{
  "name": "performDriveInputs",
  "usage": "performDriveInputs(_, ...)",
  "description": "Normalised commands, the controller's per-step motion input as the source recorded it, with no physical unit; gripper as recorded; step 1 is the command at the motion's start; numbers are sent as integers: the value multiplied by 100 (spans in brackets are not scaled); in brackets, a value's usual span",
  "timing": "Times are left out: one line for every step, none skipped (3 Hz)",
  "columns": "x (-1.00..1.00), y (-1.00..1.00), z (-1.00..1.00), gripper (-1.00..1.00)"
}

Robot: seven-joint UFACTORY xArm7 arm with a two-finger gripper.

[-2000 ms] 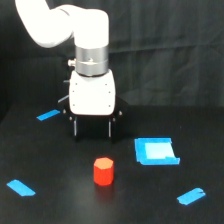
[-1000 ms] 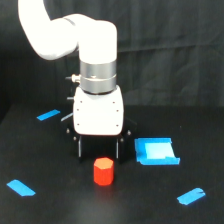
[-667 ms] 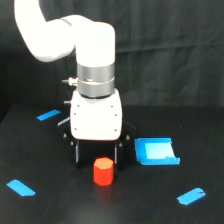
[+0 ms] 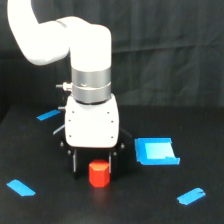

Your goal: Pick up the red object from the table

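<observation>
The red object (image 4: 99, 173) is a small red-orange hexagonal block standing upright on the black table (image 4: 150, 205). My gripper (image 4: 93, 166) hangs directly over and just behind it, open, with one dark finger (image 4: 75, 163) to the block's left and the other (image 4: 111, 159) close by its right side. The white gripper body sits above the top edge of the block. I cannot tell whether the fingers touch the block.
A larger blue flat piece (image 4: 156, 151) lies right of the gripper. Blue tape strips sit at the back left (image 4: 48, 115), front left (image 4: 21, 187) and front right (image 4: 191, 196). A black cloth backdrop hangs behind.
The gripper has come forward and down toward the block, so its fingers now flank it. The block has moved slightly left.
</observation>
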Motion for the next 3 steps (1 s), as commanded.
performDriveInputs(1,-14,42,-95)
performDriveInputs(-14,-27,16,-95)
performDriveInputs(12,-3,95,-97)
